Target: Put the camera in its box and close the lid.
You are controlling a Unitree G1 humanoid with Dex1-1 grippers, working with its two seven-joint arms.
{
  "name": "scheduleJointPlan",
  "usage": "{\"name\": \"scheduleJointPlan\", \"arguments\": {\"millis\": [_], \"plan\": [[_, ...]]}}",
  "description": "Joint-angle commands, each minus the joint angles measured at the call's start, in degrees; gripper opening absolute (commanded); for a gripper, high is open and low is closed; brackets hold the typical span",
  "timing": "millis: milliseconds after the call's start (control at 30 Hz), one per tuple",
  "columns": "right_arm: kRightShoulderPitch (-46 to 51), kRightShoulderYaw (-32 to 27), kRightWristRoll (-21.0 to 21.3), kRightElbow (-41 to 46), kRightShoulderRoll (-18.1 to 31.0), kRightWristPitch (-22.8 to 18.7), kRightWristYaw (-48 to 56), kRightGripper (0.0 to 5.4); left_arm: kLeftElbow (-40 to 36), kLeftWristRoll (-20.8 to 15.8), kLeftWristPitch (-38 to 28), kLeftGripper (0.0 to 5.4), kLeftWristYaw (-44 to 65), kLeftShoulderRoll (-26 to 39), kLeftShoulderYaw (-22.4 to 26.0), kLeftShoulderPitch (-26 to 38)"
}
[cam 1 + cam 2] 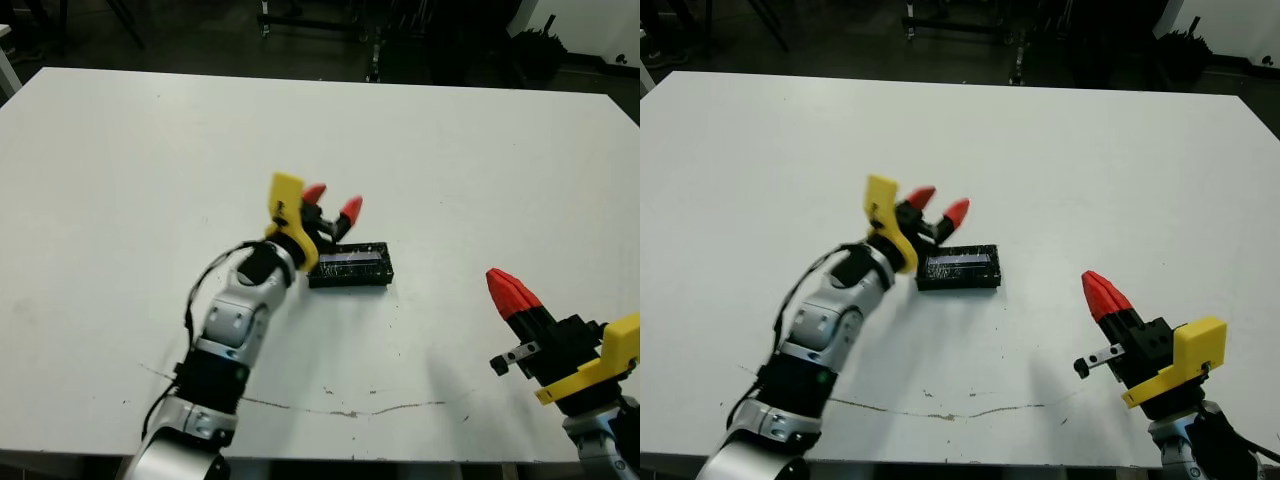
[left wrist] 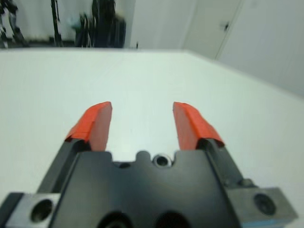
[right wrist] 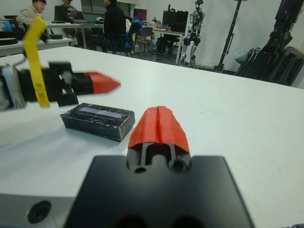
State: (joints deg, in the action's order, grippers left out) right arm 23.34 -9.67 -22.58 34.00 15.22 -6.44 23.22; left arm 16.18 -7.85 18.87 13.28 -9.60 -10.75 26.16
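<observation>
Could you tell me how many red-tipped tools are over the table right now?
2: the open left tool hangs just behind the glossy black lid with the pale stripe; the shut right tool is apart, at the near right.

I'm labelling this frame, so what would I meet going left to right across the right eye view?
left gripper → lid, shut on its box → right gripper, alone at the right

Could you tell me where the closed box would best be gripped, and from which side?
Probably from above, across the short width of the lid, fingers on its two long sides. It lies flat and low on the table, and the open left gripper is nearest.
</observation>
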Motion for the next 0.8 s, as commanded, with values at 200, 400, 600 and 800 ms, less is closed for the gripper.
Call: {"name": "scheduleJointPlan", "arguments": {"millis": [200, 400, 600, 800], "plan": [[-0.03, 0.15, 0.01, 0.24, 0.24, 0.43, 0.03, 0.0, 8.35, 4.0, 3.08, 1.45, -0.43, -1.95, -3.83, 1.56], [-0.12, 0.09, -0.5, 0.33, 0.49, 0.6, 0.5, 0.0, 12.66, 11.1, 3.29, 0.51, -0.94, -0.77, -9.73, 0.31], [-0.1, 0.01, -1.19, 0.5, 0.46, 0.25, 0.43, 0.0, 17.96, 14.96, -0.27, 0.03, 0.11, 0.53, -12.15, -0.58], [0.33, 0.33, -0.51, 1.05, 0.22, 0.5, 0.01, 0.0, 15.35, 13.29, 0.12, 0.03, 2.14, 1.9, -9.86, -1.76]]}}
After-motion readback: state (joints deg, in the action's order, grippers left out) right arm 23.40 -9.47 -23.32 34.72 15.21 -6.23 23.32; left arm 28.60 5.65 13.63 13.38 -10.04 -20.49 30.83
